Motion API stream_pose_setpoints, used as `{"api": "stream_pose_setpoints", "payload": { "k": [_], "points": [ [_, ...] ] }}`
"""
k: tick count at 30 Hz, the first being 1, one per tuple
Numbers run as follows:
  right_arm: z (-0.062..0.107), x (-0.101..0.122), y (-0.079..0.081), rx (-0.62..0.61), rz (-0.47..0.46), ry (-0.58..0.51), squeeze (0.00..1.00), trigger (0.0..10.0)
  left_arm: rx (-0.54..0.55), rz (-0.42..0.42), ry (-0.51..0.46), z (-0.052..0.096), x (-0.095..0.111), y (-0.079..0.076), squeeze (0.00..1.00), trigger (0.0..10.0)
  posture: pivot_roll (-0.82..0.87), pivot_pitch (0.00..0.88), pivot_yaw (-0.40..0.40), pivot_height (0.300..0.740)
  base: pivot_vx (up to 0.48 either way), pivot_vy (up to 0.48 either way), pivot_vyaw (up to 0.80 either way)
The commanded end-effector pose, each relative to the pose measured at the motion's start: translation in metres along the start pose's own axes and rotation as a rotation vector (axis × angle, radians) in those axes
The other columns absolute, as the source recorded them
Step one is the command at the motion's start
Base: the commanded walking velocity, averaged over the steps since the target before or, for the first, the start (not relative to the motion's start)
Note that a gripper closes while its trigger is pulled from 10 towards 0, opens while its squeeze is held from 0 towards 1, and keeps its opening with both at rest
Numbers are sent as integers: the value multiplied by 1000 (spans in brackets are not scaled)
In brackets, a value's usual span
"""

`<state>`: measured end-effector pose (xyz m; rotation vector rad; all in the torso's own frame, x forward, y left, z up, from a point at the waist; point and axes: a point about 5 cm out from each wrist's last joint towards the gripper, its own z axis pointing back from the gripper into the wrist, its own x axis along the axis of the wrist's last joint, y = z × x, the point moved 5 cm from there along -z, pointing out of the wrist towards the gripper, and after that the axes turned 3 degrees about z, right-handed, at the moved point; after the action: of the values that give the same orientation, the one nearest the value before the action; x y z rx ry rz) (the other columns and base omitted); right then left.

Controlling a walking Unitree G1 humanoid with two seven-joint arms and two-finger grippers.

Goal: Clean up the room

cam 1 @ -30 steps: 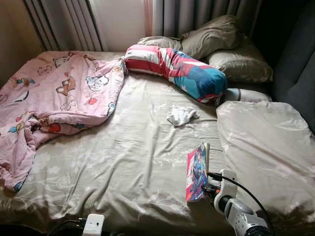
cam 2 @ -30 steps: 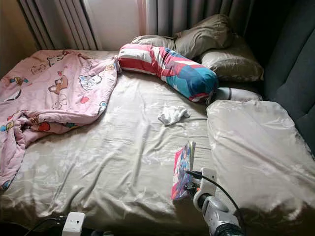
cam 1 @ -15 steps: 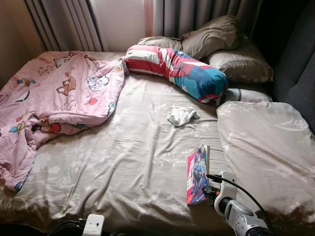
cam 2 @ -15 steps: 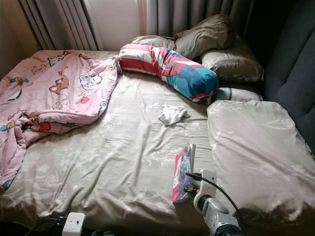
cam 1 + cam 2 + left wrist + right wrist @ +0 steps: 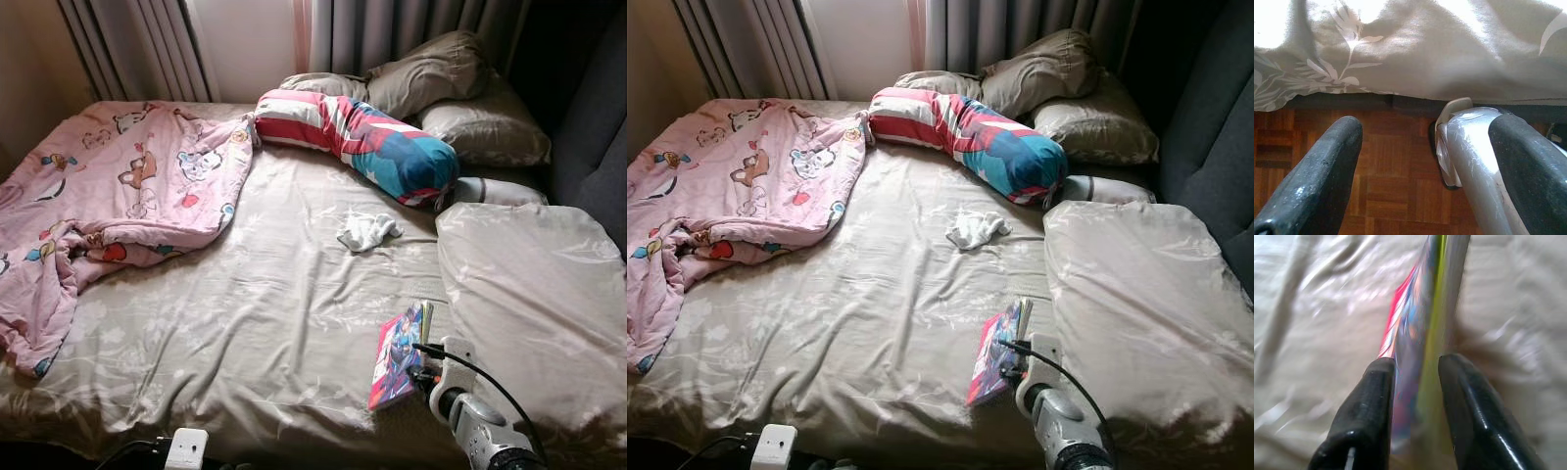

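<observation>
A glossy pink-and-blue book (image 5: 398, 354) leans at a tilt over the beige bed sheet (image 5: 255, 333) near the bed's front right. My right gripper (image 5: 421, 373) is shut on its lower edge. In the right wrist view the two black fingers (image 5: 1376, 396) press the book (image 5: 1420, 328) from both sides. A crumpled white cloth (image 5: 366, 232) lies mid-bed. My left gripper (image 5: 1425, 132) hangs open beside the bed's edge over a parquet floor (image 5: 1391, 161).
A pink cartoon blanket (image 5: 118, 196) is bunched on the left half. A striped bolster (image 5: 362, 142) and beige pillows (image 5: 441, 73) lie at the head. A folded beige duvet (image 5: 534, 284) covers the right side, beside a dark headboard (image 5: 598, 127). My left arm's white wrist camera mount is at the front edge.
The book has tipped from standing nearly upright on its edge to leaning lower toward the sheet, still in my right gripper. The camera has shifted slightly.
</observation>
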<state>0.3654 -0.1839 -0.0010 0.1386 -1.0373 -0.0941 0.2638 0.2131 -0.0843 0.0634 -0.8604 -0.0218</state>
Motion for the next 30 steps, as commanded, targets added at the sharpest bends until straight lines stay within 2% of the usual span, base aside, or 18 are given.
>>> {"api": "stream_pose_setpoints", "payload": {
  "k": [1,3,4,6,7,11,14,20,23,30],
  "points": [
    [1,12,-11,-66,14,-48,996,10000,9,-13,43,3,-12,5,0,10000,4,165,49,648,0,0,0],
    [2,23,-18,-114,61,-92,925,10000,8,-13,44,3,-12,4,0,10000,2,165,49,648,0,0,0],
    [2,26,-20,-125,82,-103,925,10000,8,-13,44,3,-12,4,0,10000,2,165,49,648,0,0,0],
    [3,31,-23,-146,77,-120,894,10000,7,-13,45,3,-12,4,0,10000,2,165,49,648,0,0,0],
    [3,33,-25,-160,91,-129,0,10000,6,-12,46,3,-12,4,0,10000,1,165,48,648,0,0,0],
    [3,34,-24,-164,90,-148,0,10000,4,-11,46,3,-13,4,0,10000,-1,164,46,648,0,0,0],
    [2,19,-7,-102,136,-142,0,10000,0,-11,43,3,-12,1,0,10000,-7,163,44,648,0,0,0],
    [5,-1,11,-48,137,-145,0,10000,-2,-6,44,3,-13,-1,0,10000,-4,164,42,648,0,0,0],
    [8,0,12,-52,100,-194,0,10000,-3,-3,45,3,-13,-1,0,10000,-9,163,39,648,0,0,0],
    [8,-19,16,-21,170,-123,0,10000,-2,8,43,3,-15,-2,0,10000,-11,153,24,688,0,0,0]
  ]
}}
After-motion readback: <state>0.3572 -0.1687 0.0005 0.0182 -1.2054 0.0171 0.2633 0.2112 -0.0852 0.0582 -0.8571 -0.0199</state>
